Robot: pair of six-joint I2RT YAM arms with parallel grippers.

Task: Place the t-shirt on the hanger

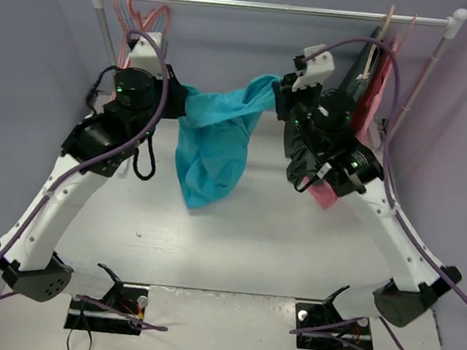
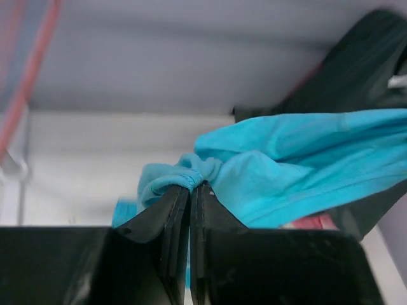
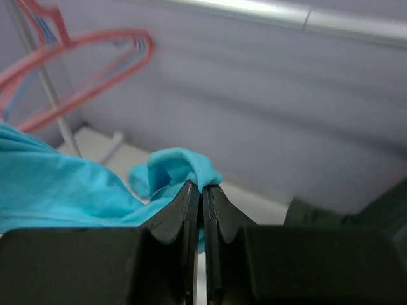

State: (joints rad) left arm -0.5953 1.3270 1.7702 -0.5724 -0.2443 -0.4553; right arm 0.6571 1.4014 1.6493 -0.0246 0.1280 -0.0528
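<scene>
The teal t-shirt (image 1: 213, 144) hangs in the air between my two arms, its body drooping toward the table. My left gripper (image 1: 179, 102) is shut on one bunched edge of the t-shirt (image 2: 267, 168); the jaws pinch the hem at the fingertips (image 2: 191, 188). My right gripper (image 1: 280, 96) is shut on the other edge of the t-shirt (image 3: 63, 190), a fold sticking up above the tips (image 3: 202, 185). Salmon-pink hangers (image 1: 135, 10) hang on the rail at the far left, also in the right wrist view (image 3: 82, 57), blurred.
A metal clothes rail (image 1: 276, 7) spans the back on two posts. A dark grey-green garment (image 1: 363, 97) and a pink garment (image 1: 325, 193) hang at the right behind my right arm. Light-blue hangers sit among the pink ones at left. Purple walls close in both sides.
</scene>
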